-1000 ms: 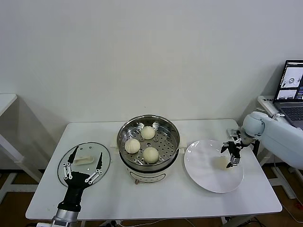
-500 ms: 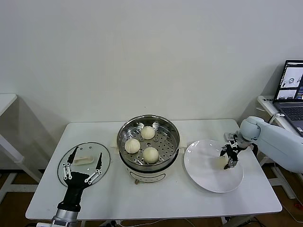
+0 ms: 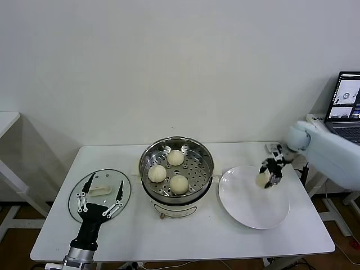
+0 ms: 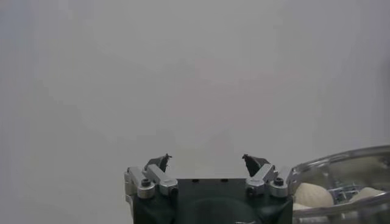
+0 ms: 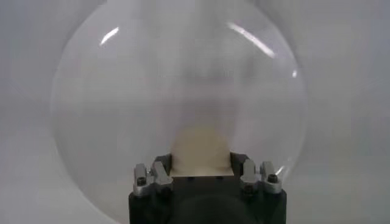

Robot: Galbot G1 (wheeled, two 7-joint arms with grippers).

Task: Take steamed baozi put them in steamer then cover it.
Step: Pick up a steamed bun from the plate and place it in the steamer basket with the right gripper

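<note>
The steamer (image 3: 205, 154) stands mid-table with three steamed baozi in its perforated tray: one at the back (image 3: 176, 157), one on the left (image 3: 157, 173) and one at the front (image 3: 179, 184). My right gripper (image 3: 266, 176) is shut on a fourth baozi (image 3: 262, 179), held just above the white plate (image 3: 247, 205). The right wrist view shows that bun (image 5: 201, 146) squeezed between the jaws, with the plate (image 5: 122, 109) below it. My left gripper (image 3: 104, 183) hangs open over the glass lid (image 3: 127, 194) on the table's left. In the left wrist view the left gripper (image 4: 207, 162) holds nothing.
An open laptop (image 3: 349, 104) sits on a stand off the table's right end, behind my right arm. A second white table (image 3: 5, 121) shows at the far left. The steamer rim (image 4: 347, 159) and a bun (image 4: 312, 195) show at the edge of the left wrist view.
My right gripper closed on the baozi lying on the plate and lifted it, moving slightly toward the steamer. The left arm has stayed still.
</note>
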